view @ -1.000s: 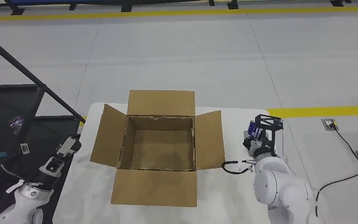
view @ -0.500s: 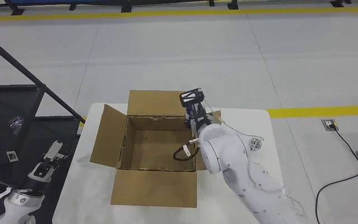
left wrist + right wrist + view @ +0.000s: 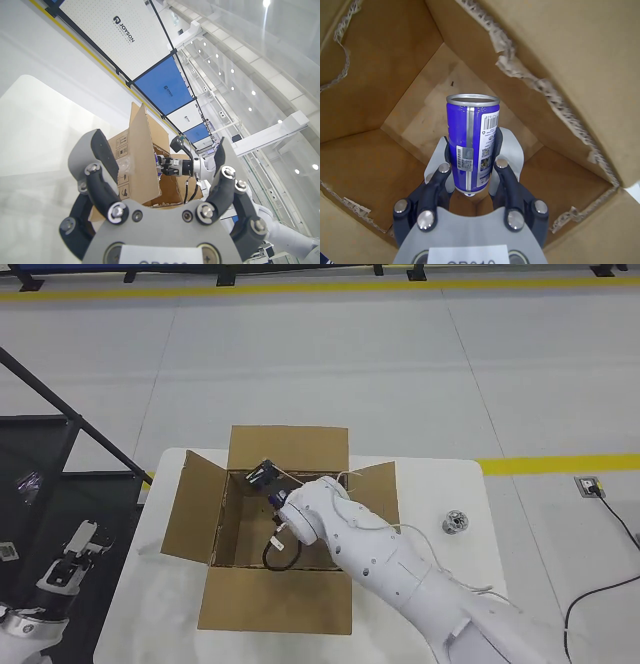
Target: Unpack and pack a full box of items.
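Note:
An open cardboard box (image 3: pixel 240 534) stands mid-table with all its flaps folded out. My right gripper (image 3: pixel 268 477) is inside the box near its far wall, shut on a blue can (image 3: pixel 472 140) held upright. In the right wrist view the gripper (image 3: pixel 472 146) clamps the can's lower half, with bare cardboard floor (image 3: pixel 402 155) beneath. My left gripper (image 3: pixel 80 539) hangs off the table's left edge, away from the box. In its own view the left gripper (image 3: pixel 160 147) is open with nothing between its fingers, facing the box (image 3: pixel 142 160).
A small round silvery object (image 3: pixel 455 522) lies on the white table (image 3: pixel 430 574) to the right of the box. A black pole (image 3: pixel 70 414) slants past the table's left side. The box's torn inner rim (image 3: pixel 535 82) is close to the can.
My right arm swung from the table's right side across to the box and brought the can down inside it. My left gripper drew back to the left, farther off the table.

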